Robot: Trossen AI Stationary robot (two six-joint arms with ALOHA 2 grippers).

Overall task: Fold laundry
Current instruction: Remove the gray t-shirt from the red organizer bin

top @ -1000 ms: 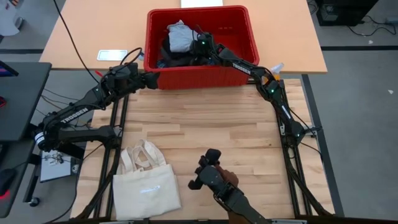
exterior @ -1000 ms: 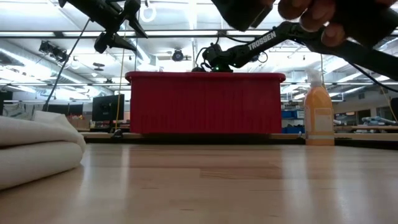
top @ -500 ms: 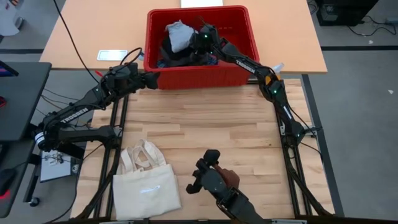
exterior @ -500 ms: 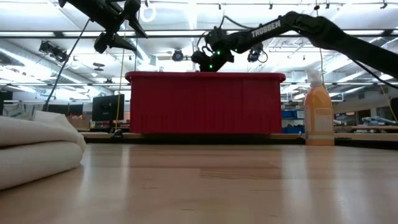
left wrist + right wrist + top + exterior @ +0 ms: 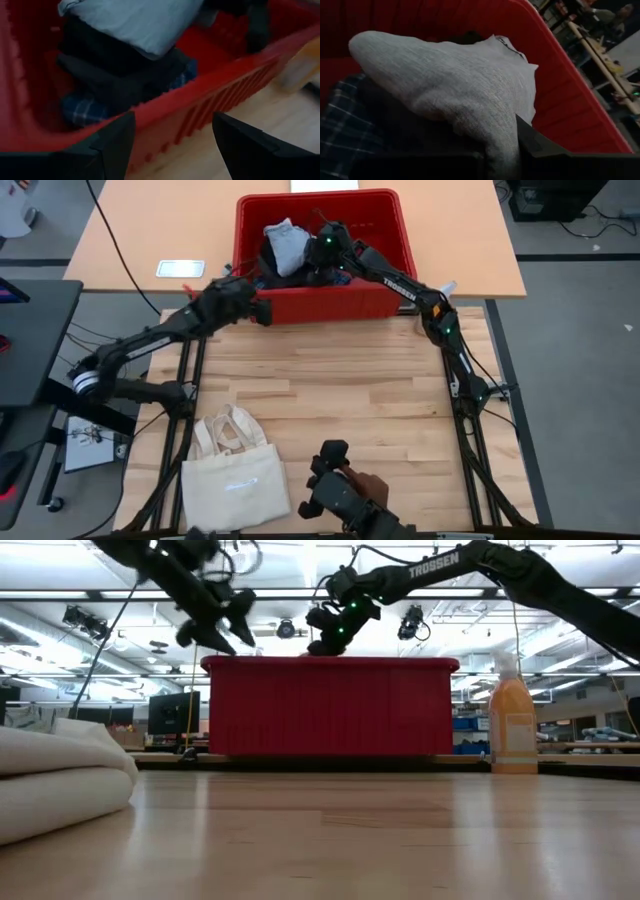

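Observation:
The laundry lies heaped in a red bin [image 5: 400, 255] at the table's far edge. On top is a light grey top [image 5: 283, 240] [image 5: 455, 85]. Dark pieces [image 5: 115, 75] and a blue plaid piece [image 5: 82, 110] lie under it. My right gripper [image 5: 318, 248] [image 5: 325, 638] reaches into the bin from the right and is shut on the grey top. My left gripper [image 5: 262, 310] [image 5: 173, 120] hovers open just outside the bin's near wall, by its left corner [image 5: 200, 95], touching nothing. My right gripper pinches a bunched part of the grey top [image 5: 501, 147] between its two fingers, coming slantwise down from the table's right. One finger [image 5: 540, 147] shows beside the cloth. The top's held part is raised. The rest of it drapes slack over the dark pieces in the bin.
A cream tote bag [image 5: 235, 478] [image 5: 60, 780] lies at the table's near left. An orange bottle [image 5: 513, 725] stands right of the bin. A person's hand with a dark device [image 5: 345, 492] is at the near edge. Bare wood lies between the bin and the bag.
My right gripper has risen inside the bin, staying shut on the grey top and drawing its held part up and a little toward the far side. My left gripper has swung toward the table's right and dipped, rolling as it went, up to the bin's near-left corner.

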